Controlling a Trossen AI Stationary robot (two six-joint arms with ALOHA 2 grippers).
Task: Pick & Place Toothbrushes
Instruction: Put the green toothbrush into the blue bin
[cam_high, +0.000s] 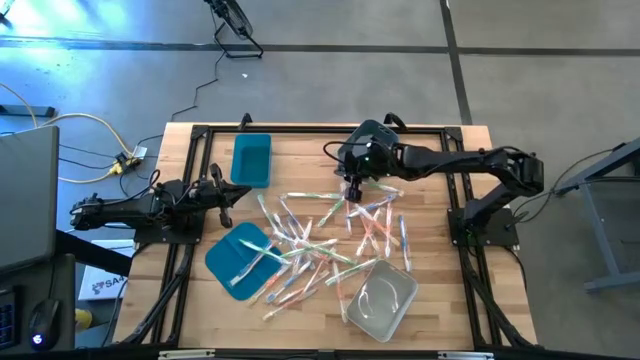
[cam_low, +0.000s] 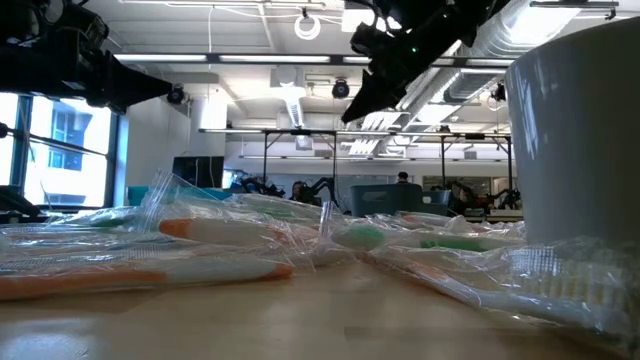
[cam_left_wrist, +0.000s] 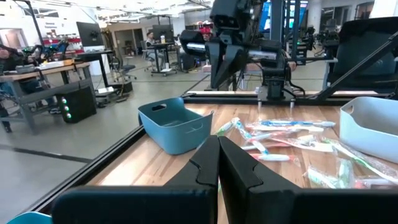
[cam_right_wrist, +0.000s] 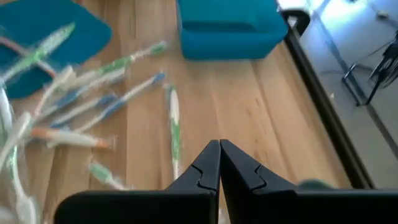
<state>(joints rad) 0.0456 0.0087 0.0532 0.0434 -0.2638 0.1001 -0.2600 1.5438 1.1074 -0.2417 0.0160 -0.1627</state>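
right gripper (cam_high: 352, 190) closed, extended over table; left gripper (cam_high: 228, 194) closed, parked.

Two dark jointed arms (matte black, angular jaws).

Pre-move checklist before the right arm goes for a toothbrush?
1. Right tool over the toothbrushes: ok, above the pile's far edge.
2. Right tool open for a grasp: not ok, fingers shut and empty.
3. Left tool out of the way: ok, parked at the table's left edge, shut.
4. Teal bin free: ok, looks empty.
5. Second teal bin clear: not ok, toothbrushes lie across it.
6. Single toothbrush isolated under the right tool: cannot tell, they overlap.
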